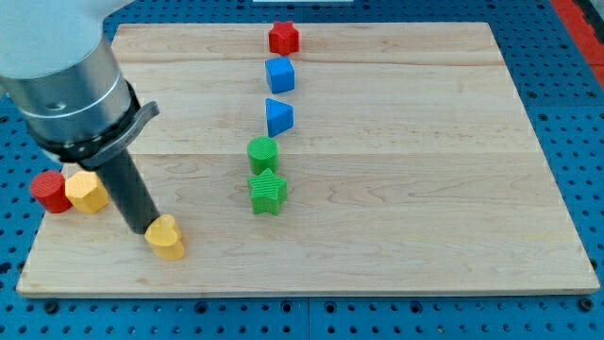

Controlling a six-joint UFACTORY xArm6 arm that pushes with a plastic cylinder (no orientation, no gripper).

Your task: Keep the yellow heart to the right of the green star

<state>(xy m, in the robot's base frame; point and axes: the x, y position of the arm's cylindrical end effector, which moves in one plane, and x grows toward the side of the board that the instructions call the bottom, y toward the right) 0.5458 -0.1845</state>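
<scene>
**Heart at near left, tip against it**

Yellow heart (166, 237) low on the wooden board (425, 217), near the near edge, left of centre. Well to the left of the green star (268, 192), so on the wrong side for the task. Dark rod leaning down from the upper left, my tip (143, 229) touching the heart's left side, just beside its upper lobe. No fingers on this rod, nothing to open or close, nothing held; only pressed against the heart.

Green star near the board's middle, a little farther back than the heart. Green cylinder (263, 153) directly behind the star, touching or nearly so; cannot tell which. Farther back in the same rough column: blue triangle (278, 117), then blue cube (280, 74), then red star (283, 38) close to the far edge. All three apart from one another.

At the far left edge, a second yellow block (87, 192), a hexagon, just left of the rod. Red cylinder (49, 192) just beside it on the left, touching it and overhanging the board's left edge. Both to the left of the tip and slightly farther back than the heart.

Large grey arm housing (66, 85) filling the upper left corner, covering that part of the board. Blue pegboard (566, 142) all round the board.
</scene>
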